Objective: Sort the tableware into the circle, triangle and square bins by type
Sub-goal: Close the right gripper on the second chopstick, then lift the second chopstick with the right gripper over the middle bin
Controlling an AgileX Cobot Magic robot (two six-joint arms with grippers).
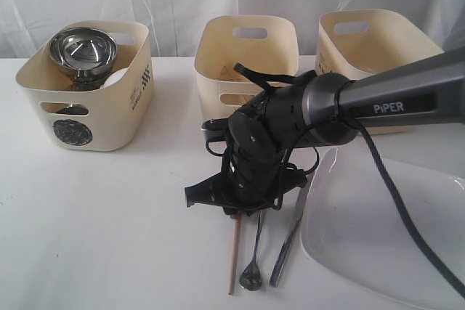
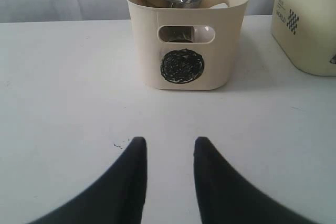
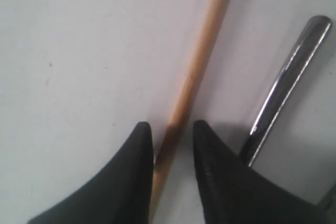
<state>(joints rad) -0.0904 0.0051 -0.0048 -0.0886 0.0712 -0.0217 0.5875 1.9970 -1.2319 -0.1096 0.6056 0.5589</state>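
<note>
A wooden chopstick lies on the white table, and my right gripper is down over it, one finger on each side. One finger touches the stick; a gap shows at the other, so the jaws stand open. In the exterior view the chopstick sticks out below that gripper, next to a thin steel utensil and a steel knife. A steel bowl sits in the circle bin. My left gripper hovers open and empty over bare table, facing that bin.
Two more cream bins stand at the back, one in the middle and one at the right. A large white plate lies at the front right, close to the knife. A steel handle lies beside the chopstick.
</note>
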